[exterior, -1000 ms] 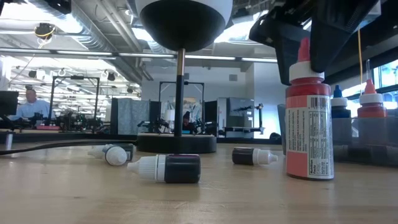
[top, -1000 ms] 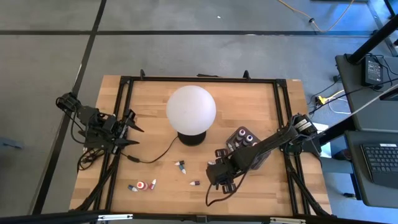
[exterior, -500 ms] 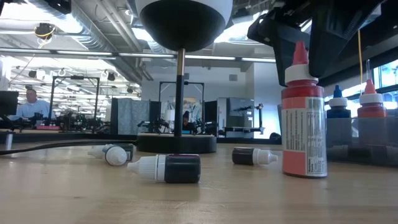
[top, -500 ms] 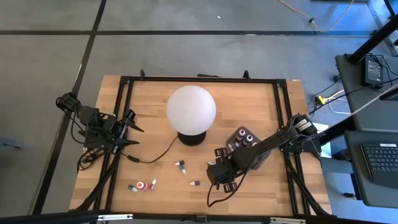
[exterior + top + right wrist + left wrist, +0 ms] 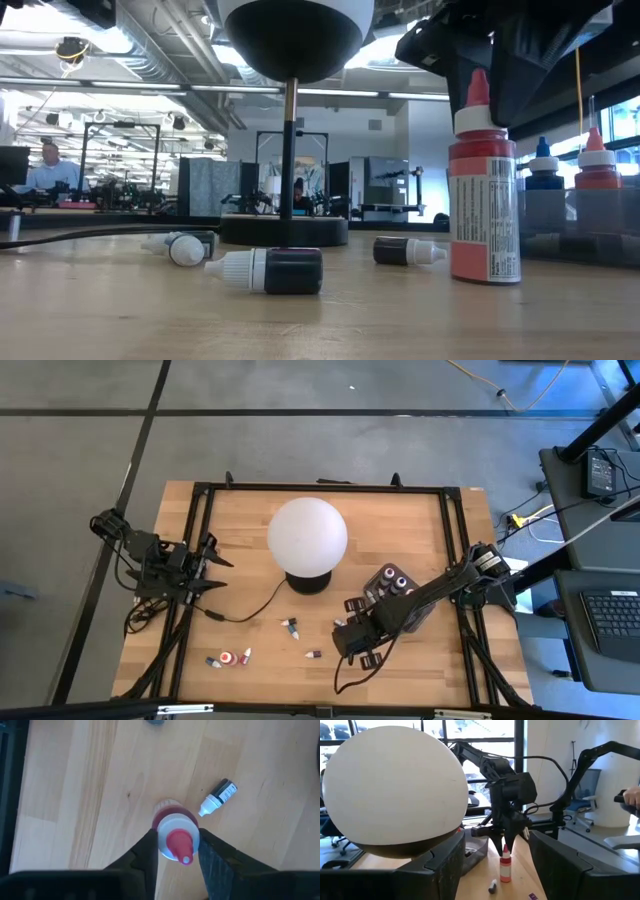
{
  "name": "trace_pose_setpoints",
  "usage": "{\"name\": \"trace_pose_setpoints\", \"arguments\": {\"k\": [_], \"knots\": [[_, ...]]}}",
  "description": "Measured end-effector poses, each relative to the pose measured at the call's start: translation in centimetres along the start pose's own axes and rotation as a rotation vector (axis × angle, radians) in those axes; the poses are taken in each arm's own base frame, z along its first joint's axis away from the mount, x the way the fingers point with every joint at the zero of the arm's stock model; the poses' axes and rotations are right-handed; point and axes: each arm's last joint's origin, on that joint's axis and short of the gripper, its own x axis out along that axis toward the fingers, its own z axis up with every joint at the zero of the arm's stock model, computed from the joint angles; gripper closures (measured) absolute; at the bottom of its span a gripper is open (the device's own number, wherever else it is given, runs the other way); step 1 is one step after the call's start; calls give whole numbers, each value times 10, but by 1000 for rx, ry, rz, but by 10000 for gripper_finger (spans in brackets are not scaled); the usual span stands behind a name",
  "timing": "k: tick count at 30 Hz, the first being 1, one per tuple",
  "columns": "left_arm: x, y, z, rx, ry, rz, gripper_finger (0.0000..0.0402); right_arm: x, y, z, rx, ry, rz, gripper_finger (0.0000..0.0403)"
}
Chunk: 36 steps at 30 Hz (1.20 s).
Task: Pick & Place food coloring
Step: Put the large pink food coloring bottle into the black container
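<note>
The right gripper (image 5: 175,851) stands directly over an upright red bottle (image 5: 485,190) of food coloring, its two fingers (image 5: 145,855) on either side of the white collar under the red tip and touching it or nearly so; the grip looks like a pinch on the neck, though I cannot tell whether it has firmly closed. Coming straight down on the cap suits a tall, narrow bottle, since the neck is the part the fingers can reach without tipping it. In the low view the bottle's base appears to rest on the table (image 5: 330,325), near the front right of the wood, close to the dark tray (image 5: 392,582) where other capped bottles (image 5: 543,165) stand. That suggests the tray is the place the bottles are being taken from or delivered to; which one is not shown. More small bottles lie on their sides in front of the globe lamp (image 5: 307,535): a dark one with a white tip (image 5: 267,270), another (image 5: 409,251) beyond it, and a small cluster (image 5: 231,658) toward the front left. The left gripper (image 5: 212,568) waits at the left edge of the table, fingers spread, holding nothing. From above, the right arm hides the red bottle entirely, and the tray is partly covered by the arm, so its contents cannot be counted.
</note>
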Motion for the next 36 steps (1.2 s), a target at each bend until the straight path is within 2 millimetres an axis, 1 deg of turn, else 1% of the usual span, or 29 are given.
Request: {"name": "trace_pose_setpoints", "arguments": {"k": [4,7,10,14,19,22,25,28,30,32,36], "knots": [[0,0,0,0,0,0,183,0,0,0,56,5,-2,286],[0,0,0,0,1,0,185,-3,-1,-5,104,38,-13,286],[0,0,-1,2,5,0,187,-12,-2,-12,144,84,-41,286],[0,0,-1,4,10,1,184,-35,-1,-22,238,77,-63,286],[0,0,-1,4,11,3,184,-75,8,-35,322,-37,-75,286],[0,0,-1,4,12,11,186,-96,13,-56,447,-13,-157,286],[0,0,-1,5,15,18,187,-110,19,-77,587,30,-266,286],[0,0,-1,5,14,18,184,-115,28,-92,669,57,-349,287],[0,0,-1,5,15,18,183,-115,34,-96,692,50,-364,286],[0,0,-1,5,15,18,183,-110,39,-101,700,55,-376,286],[0,0,-1,5,15,18,186,-92,42,-114,720,101,-439,286]]}}
